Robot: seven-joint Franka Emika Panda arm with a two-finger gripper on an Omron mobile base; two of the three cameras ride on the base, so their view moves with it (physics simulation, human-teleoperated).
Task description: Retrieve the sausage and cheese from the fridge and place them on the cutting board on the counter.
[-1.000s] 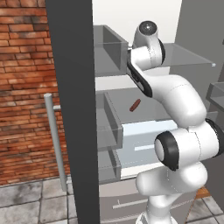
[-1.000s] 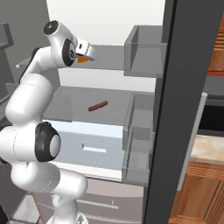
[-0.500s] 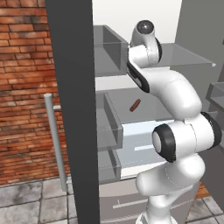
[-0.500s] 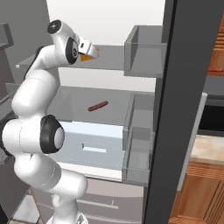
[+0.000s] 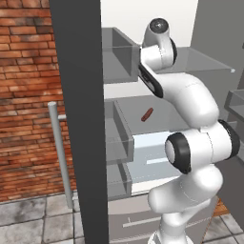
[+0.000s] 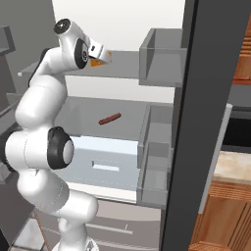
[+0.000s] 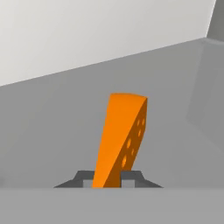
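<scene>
The bright-orange cheese wedge with darker holes (image 7: 121, 138) is held just above the upper glass shelf (image 6: 125, 68) of the open grey fridge (image 5: 78, 119), pinched at its near end between the closed dark fingers (image 7: 130, 177). Lower down, a small reddish-brown sausage (image 6: 110, 118) lies on the next glass shelf, above the pale drawer (image 6: 105, 162)

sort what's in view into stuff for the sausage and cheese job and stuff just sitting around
For the job:
- bright-orange holed cheese wedge, pinched in the gripper
- small reddish-brown sausage on the glass shelf
- open grey fridge

Just there:
- clear door bins
- pale drawer
- red brick wall
</scene>
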